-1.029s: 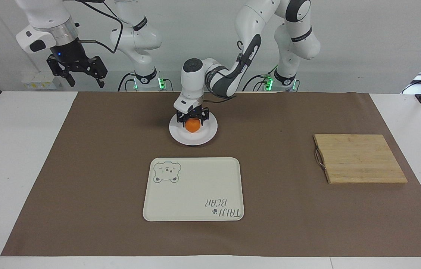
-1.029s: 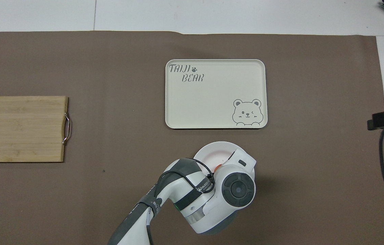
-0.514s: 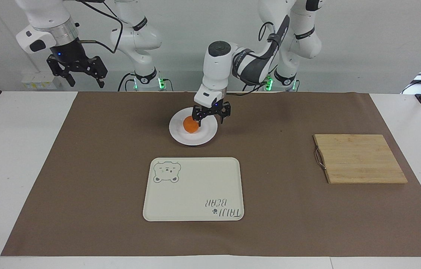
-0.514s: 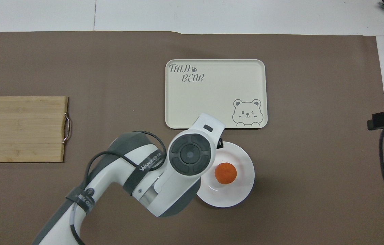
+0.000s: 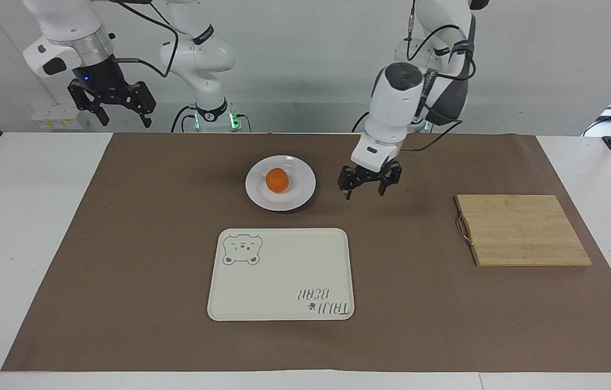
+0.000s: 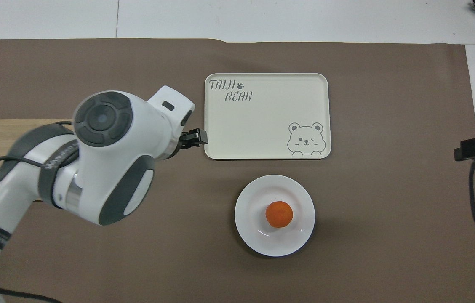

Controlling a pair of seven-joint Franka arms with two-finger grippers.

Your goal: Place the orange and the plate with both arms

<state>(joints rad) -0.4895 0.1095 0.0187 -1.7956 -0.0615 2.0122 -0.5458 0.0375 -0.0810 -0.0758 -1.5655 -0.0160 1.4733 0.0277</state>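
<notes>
The orange point(image 5: 277, 180) lies in the well of the white plate point(image 5: 262, 198), which rests on the brown mat; the orange point(image 6: 279, 214) and the plate point(image 6: 254, 240) also show in the overhead view. My left gripper point(image 5: 364, 193) is open and empty, raised over the bare mat between the plate and the cutting board. In the overhead view its wrist hides it, apart from one finger point(image 6: 194, 137). My right gripper point(image 5: 124, 120) is open and empty; that arm waits high over the table's edge at its own end.
A cream bear-print tray point(image 5: 284, 271) lies farther from the robots than the plate, also in the overhead view point(image 6: 267, 122). A wooden cutting board point(image 5: 522, 230) with a metal handle lies toward the left arm's end, partly covered by that arm in the overhead view point(image 6: 10, 130).
My left gripper let go of the orange on the plate, rose and swung away toward the cutting board. The orange stays on the plate. The right arm has not moved.
</notes>
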